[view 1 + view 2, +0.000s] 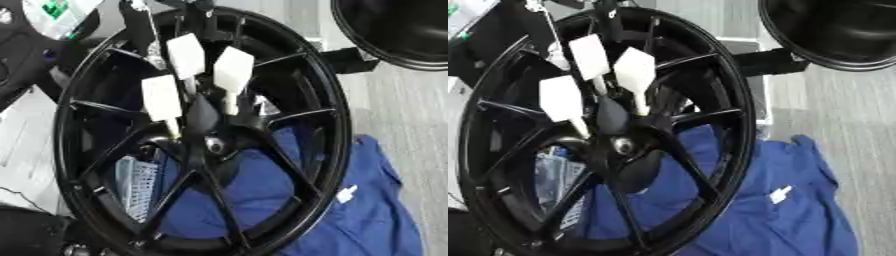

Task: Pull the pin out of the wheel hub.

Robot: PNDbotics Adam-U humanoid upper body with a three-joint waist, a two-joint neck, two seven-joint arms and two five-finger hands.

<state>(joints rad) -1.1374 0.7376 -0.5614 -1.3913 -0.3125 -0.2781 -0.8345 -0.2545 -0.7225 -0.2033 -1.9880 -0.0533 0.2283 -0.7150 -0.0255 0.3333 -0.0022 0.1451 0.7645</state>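
Near: blue cloth (pixel 350 225) under the wheel hub (pixel 325 100), prob. to cushion the rim; hub stands tilted toward us, black, thin spokes, silver-rimmed bolt hole beside the centre. Above centre: three white block-topped pins (pixel 185 55) stuck in holes round the hub; we'd pull one of these. Far: second black rim (pixel 394 30). Left hand in view at top centre, right not clearly seen; fingers can't be judged.

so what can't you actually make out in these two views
- Robot's right hand: neither view shows it clearly; dark shapes at the lower left are unidentifiable.
- Three white blocks on thin stems at the black spoked wheel hub: the stems' lower ends vanish into dark spokes, so seating is unclear.
- Blue cloth: partly hidden behind the spokes.
- Second black round rim: cut by the top right edge.
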